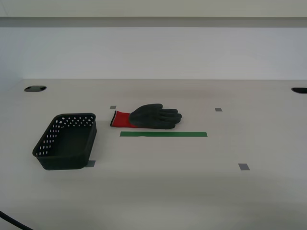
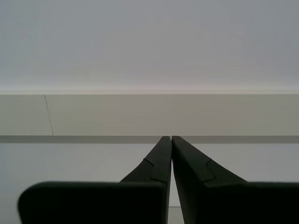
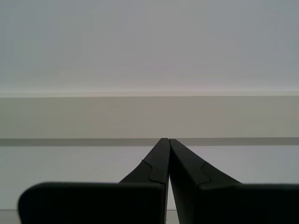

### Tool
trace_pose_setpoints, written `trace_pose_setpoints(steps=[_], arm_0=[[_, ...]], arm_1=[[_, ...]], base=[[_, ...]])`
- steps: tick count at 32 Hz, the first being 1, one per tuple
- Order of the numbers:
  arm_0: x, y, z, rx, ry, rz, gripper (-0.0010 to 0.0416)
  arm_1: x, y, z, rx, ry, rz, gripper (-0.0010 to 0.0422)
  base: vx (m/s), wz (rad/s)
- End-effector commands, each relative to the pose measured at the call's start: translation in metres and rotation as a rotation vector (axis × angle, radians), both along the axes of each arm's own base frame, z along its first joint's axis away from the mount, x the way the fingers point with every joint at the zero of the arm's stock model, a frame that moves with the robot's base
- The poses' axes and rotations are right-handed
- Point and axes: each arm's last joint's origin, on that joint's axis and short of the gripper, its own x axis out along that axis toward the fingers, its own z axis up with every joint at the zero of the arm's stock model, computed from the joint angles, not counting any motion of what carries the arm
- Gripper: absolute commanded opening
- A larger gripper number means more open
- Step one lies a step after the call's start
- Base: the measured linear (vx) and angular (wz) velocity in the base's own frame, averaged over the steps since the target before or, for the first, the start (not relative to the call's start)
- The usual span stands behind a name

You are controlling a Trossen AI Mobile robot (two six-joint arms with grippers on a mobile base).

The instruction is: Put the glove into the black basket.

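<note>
Desk [image 1: 192, 191]: pale, broad surface, carrying all items noted below. A dark cable port sits at each far corner; the one toward the exterior view's left [image 1: 35, 88] is fully visible.

Black basket [image 1: 66, 142]: rectangular, perforated sloping sides, standing upright on the desk toward the exterior view's left. Nothing seen inside it.

Green tape strip [image 1: 163, 134]: lies flat near the desk's middle, running crosswise.

Glove [image 1: 148, 116]: lies flat on the desk just behind the green tape strip, apart from the basket and toward the exterior view's right of it. Red cuff points toward the basket; dark grey fingers point the other way.

Small grey tape squares mark the desk, one [image 1: 244, 166] toward the exterior view's right.

My first gripper [image 3: 164, 141]: jaws closed tip to tip, holding nothing, facing a plain wall.

My second gripper [image 2: 167, 138]: jaws likewise closed and holding nothing. Neither gripper appears in the exterior view.
</note>
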Motion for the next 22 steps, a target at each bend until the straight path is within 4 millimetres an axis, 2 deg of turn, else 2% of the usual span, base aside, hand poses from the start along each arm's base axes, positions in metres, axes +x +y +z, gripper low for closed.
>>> trace_pose_setpoints(steps=[1, 17, 22], arm_0=[[0.0001, 0.0001, 0.0007, 0.0, -0.003, 0.0, 0.0001], [0.0001, 0.0001, 0.0007, 0.0, -0.003, 0.0, 0.0001], [0.0001, 0.0001, 0.0007, 0.0, -0.003, 0.0, 0.0001]], arm_1=[[-0.0001, 0.0, 0.0007, -0.001, -0.005, 0.001, 0.0], [-0.0002, 0.0001, 0.0013, -0.003, -0.011, 0.001, 0.0], [0.0009, -0.0004, 0.0069, -0.023, -0.025, -0.012, 0.0]], base=[[0.0, 0.0], [0.0, 0.0], [0.0, 0.0]])
